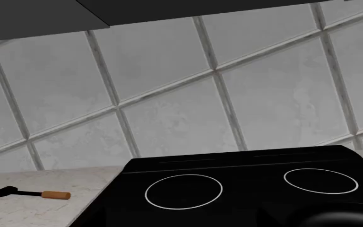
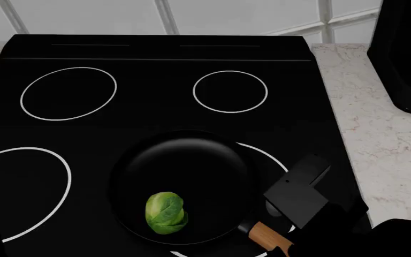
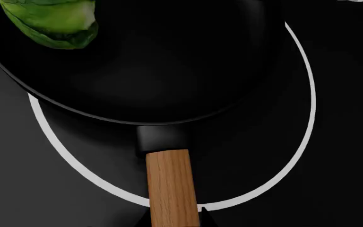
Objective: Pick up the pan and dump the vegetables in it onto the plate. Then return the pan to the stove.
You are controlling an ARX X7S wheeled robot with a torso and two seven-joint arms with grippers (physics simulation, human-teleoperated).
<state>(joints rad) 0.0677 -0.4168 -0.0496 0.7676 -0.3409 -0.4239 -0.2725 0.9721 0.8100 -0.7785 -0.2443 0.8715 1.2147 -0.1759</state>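
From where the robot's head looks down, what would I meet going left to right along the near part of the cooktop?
Near-left burner ring → Brussels sprout lying in the black pan → the pan's wooden handle → the robot's right arm above it → marble counter.

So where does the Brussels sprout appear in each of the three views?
Head view: the Brussels sprout lies in the pan, in the part nearest the camera, left of the handle.
Right wrist view: sprout at the picture's top-left corner, cut by the edge.
Left wrist view: not in it.
Shared landmark: the stove's white burner ring.
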